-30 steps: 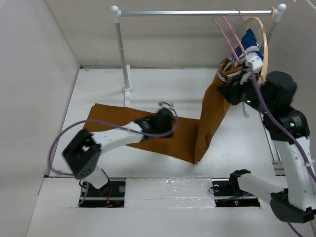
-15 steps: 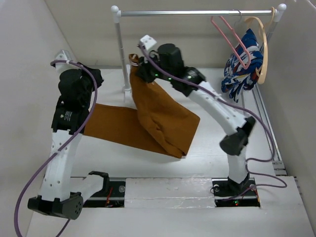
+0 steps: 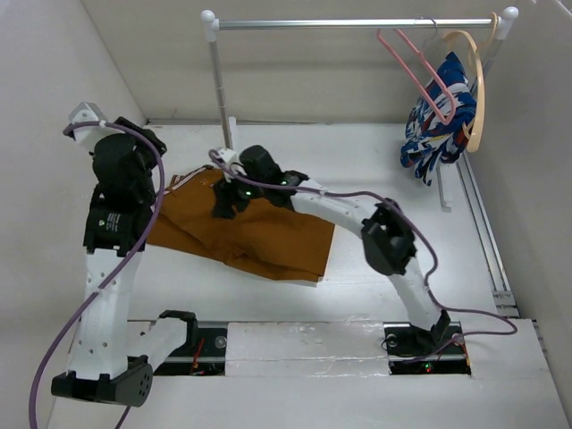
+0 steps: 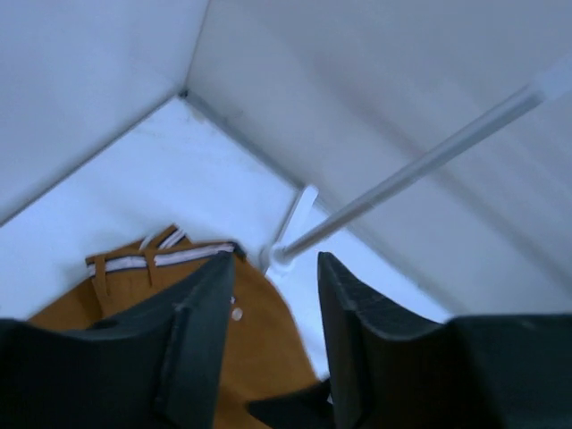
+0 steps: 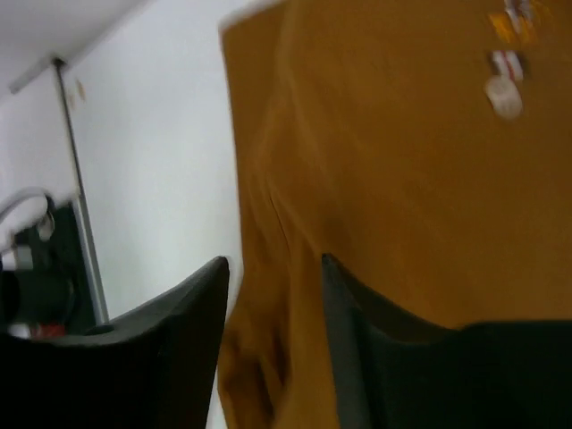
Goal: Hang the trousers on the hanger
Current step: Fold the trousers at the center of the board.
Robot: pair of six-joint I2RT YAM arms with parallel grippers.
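Tabletop (image 3: 375, 170): carrying the trousers (image 3: 268, 237), lying crumpled.
Handling: probably behaving soft, floppy and light; gripping the waistband (image 4: 161, 259) looks best.
Left claw (image 4: 273, 268): hanging apart, empty.
Right claw (image 5: 274, 268): hovering apart above the cloth.

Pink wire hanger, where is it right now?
In the top view, the thin pink wire hanger hangs at the right end of the metal rail, just left of the blue, white and red patterned garment and the pale wooden hanger.
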